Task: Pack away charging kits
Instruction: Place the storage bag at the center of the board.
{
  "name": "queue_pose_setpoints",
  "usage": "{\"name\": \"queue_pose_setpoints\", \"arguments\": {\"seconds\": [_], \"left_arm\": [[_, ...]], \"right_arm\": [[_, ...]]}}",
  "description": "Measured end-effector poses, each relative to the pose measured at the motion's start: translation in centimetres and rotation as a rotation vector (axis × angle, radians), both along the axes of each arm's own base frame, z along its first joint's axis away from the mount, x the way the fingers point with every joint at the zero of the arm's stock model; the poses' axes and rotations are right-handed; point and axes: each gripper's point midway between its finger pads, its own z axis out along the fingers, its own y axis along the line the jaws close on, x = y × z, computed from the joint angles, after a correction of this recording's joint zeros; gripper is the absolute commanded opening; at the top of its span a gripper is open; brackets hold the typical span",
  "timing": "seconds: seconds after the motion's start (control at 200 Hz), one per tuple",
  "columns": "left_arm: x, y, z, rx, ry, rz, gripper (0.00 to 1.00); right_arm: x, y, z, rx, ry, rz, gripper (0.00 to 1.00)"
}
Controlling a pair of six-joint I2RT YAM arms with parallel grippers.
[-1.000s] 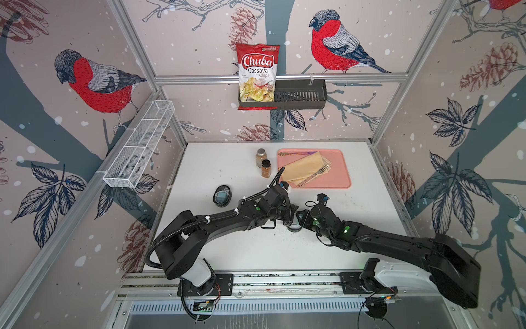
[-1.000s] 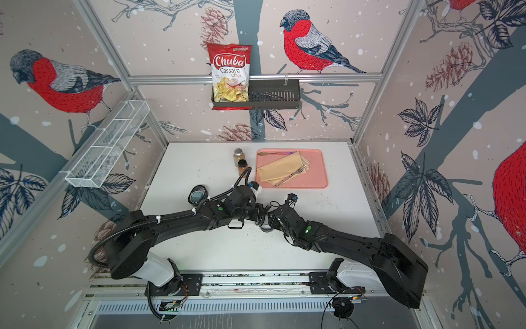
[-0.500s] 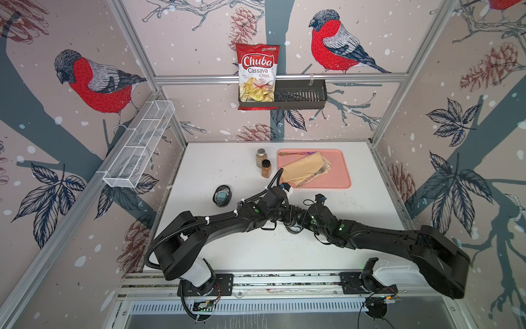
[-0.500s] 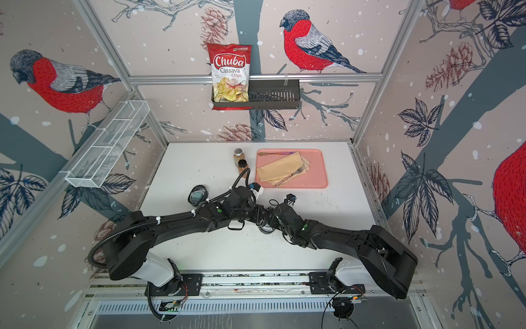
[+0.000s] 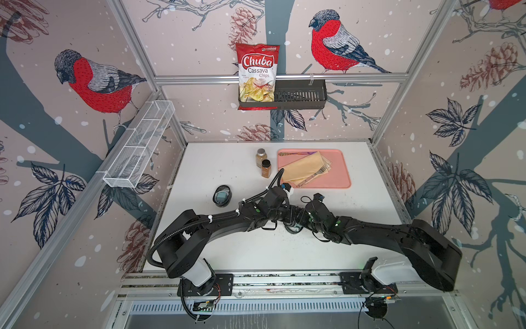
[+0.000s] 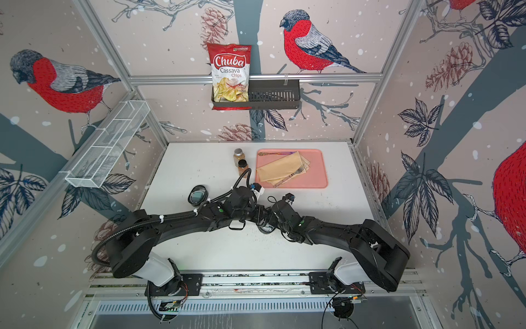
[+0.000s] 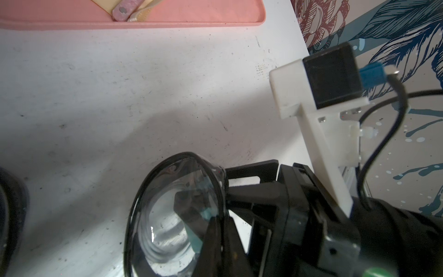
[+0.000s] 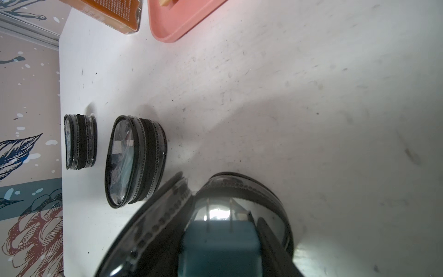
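Note:
An open clear black-rimmed case (image 7: pixel 167 223) lies mid-table, mostly hidden under both arms in the top views. My left gripper (image 7: pixel 217 215) is shut on its raised rim. My right gripper (image 8: pixel 219 239) is shut on a teal cube charger (image 8: pixel 219 251), whose metal prongs point into the open case (image 8: pixel 239 189). Two closed cases (image 8: pixel 81 141) (image 8: pixel 134 160) stand to one side in the right wrist view. Only one closed case (image 5: pixel 222 195) (image 6: pixel 197 195) shows in both top views, behind the left arm. The grippers meet at mid-table (image 5: pixel 294 219).
A pink tray (image 5: pixel 338 171) with a folded tan cloth (image 5: pixel 304 168) and a fork sits at the back right. Two brown spice jars (image 5: pixel 263 163) stand beside it. A chips bag (image 5: pixel 257 75) hangs in the back wall rack. A white wire basket (image 5: pixel 139 148) is on the left wall.
My right arm has come down a little, lowering the charger to the open case. The left arm has stayed almost where it was.

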Motion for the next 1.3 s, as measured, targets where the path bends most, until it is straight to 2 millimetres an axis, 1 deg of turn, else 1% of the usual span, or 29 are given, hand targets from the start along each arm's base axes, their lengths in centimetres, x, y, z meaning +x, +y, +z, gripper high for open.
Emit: {"name": "queue_pose_setpoints", "arguments": {"seconds": [0.075,0.155,0.325,0.41,0.575,0.62,0.71,0.755,0.85,0.916,0.996,1.061,1.116,1.221,1.301], "left_arm": [[0.1,0.0,-0.1,0.004,0.000,0.003,0.00],[0.2,0.1,-0.4,0.013,0.002,0.009,0.00],[0.3,0.3,-0.5,0.022,0.000,0.019,0.00],[0.4,0.3,-0.4,0.022,-0.004,0.022,0.00],[0.9,0.5,-0.3,0.023,-0.006,0.042,0.00],[1.0,0.6,-0.4,0.024,-0.006,0.045,0.00],[1.3,0.7,-0.7,0.037,-0.005,0.057,0.00],[1.4,0.7,-0.8,0.041,-0.003,0.058,0.00],[1.4,0.7,-0.8,0.043,-0.002,0.059,0.00],[1.4,0.7,-0.9,0.045,-0.001,0.059,0.00],[1.4,0.7,-1.0,0.047,0.001,0.059,0.00],[1.4,0.7,-1.0,0.047,0.001,0.059,0.00],[1.4,0.7,-1.0,0.049,0.000,0.062,0.00],[1.4,0.7,-1.1,0.049,0.003,0.060,0.00],[1.3,0.8,-1.1,0.052,0.005,0.059,0.00]], "right_arm": [[0.0,-0.1,-0.3,-0.003,0.014,-0.011,0.63],[-0.1,-0.4,-0.9,-0.025,0.031,-0.014,0.69],[-0.1,-0.4,-0.9,-0.041,0.042,-0.016,0.69],[-0.1,-0.5,-0.8,-0.046,0.043,-0.018,0.67],[0.1,-1.1,0.6,-0.053,0.017,-0.039,0.67],[0.3,-1.3,1.0,-0.057,0.005,-0.050,0.63],[0.3,-2.0,1.2,-0.075,-0.005,-0.064,0.45],[0.2,-2.2,1.1,-0.080,-0.004,-0.067,0.40],[-0.3,-2.6,0.4,-0.094,0.007,-0.061,0.39],[-0.7,-2.3,0.2,-0.099,0.012,-0.046,0.41],[-1.2,-1.0,0.4,-0.100,0.008,-0.003,0.42],[-1.1,0.2,0.8,-0.098,-0.005,0.023,0.42],[-0.9,0.6,0.7,-0.100,-0.004,0.025,0.40],[-0.7,0.7,-0.1,-0.121,0.009,0.022,0.34],[-0.6,0.8,-0.7,-0.133,0.018,0.020,0.35]]}}
